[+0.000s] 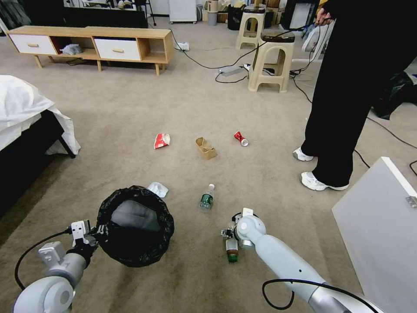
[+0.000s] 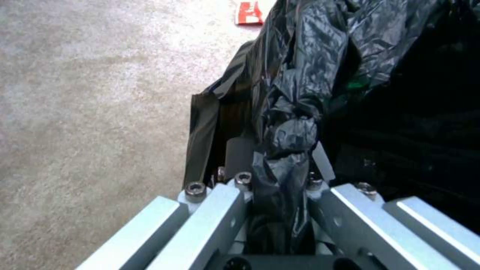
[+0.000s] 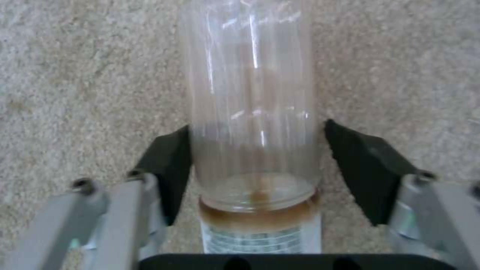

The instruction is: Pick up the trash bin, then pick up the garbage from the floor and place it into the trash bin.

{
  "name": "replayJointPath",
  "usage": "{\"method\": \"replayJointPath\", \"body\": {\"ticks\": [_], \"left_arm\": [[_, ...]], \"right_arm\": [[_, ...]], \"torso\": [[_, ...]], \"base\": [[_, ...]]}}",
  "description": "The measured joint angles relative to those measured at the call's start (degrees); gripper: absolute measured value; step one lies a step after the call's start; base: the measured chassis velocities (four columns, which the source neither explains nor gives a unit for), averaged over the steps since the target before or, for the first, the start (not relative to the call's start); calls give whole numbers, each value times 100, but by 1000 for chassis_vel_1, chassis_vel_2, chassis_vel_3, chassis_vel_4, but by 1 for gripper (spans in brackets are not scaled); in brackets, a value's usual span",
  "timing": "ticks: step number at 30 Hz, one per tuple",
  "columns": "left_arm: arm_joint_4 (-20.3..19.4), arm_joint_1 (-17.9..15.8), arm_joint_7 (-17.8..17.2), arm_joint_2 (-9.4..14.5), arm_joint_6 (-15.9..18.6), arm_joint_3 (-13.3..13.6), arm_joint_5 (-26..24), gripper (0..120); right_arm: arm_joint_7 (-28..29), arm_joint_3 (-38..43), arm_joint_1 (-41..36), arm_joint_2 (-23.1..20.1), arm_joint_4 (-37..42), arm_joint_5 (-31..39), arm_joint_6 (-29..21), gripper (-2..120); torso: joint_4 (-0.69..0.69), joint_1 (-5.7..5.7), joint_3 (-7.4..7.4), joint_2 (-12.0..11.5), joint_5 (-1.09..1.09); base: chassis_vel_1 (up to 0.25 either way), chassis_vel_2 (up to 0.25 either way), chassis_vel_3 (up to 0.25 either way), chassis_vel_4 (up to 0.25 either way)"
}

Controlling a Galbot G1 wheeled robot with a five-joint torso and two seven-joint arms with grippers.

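At lower left, the left claw (image 2: pixel 272 165) was clamped on the bag-lined rim of the trash bin (image 1: pixel 134 226), holding it above the carpet. Beyond the bin lay a white tissue (image 1: pixel 158 189), a red-white wrapper (image 1: pixel 161 140), a brown paper box (image 1: pixel 206 148), a green-labelled bottle (image 1: pixel 207 198) and a red can (image 1: pixel 240 138). At lower right, the right claw (image 3: pixel 257 165) was closing around a second bottle (image 3: pixel 252 97), pads not yet pressed against both sides.

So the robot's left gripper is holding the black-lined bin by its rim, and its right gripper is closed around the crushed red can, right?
Not quite. The left gripper does hold the trash bin by its bagged rim, but the right gripper is still closing around a clear plastic bottle, as the right wrist view shows. The crushed red can lies on the carpet farther ahead in the head view.
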Motion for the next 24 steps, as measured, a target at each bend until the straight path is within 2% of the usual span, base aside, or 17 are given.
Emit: {"method": "replayJointPath", "body": {"ticks": [2, 3, 4, 7, 9, 24], "left_arm": [[4, -2, 4, -2, -2, 4, -1, 1], [4, -2, 4, -2, -2, 4, -1, 1], [5, -6, 5, -8, -5, 8, -1, 1], [5, -6, 7, -11, -5, 10, -1, 1], [7, -6, 7, -46, -11, 37, 8, 1], [6, -78, -24, -94, -5, 151, 31, 1]], "right_arm": [[15, 0, -1, -4, 8, -2, 0, 54], [15, 0, -1, -4, 8, -2, 0, 54], [33, -11, -4, -9, 22, 0, 1, 45], [54, -26, -10, -15, 48, 7, 10, 42], [199, -118, -37, -42, 240, 160, 6, 28], [1026, -216, -38, -296, 1095, 810, -9, 27]], "torso": [[-1, 0, 0, 0, 0], [-1, 0, 0, 0, 0], [1, 0, 1, 0, 2], [4, 0, 2, -1, 8], [11, 0, 3, -2, 10], [6, 1, 3, -3, 8]], "base": [[0, 0, 0, 0], [0, 0, 0, 0], [0, 0, 0, 0], [0, 0, 0, 0], [0, 0, 0, 0], [0, 0, 0, 0]]}}
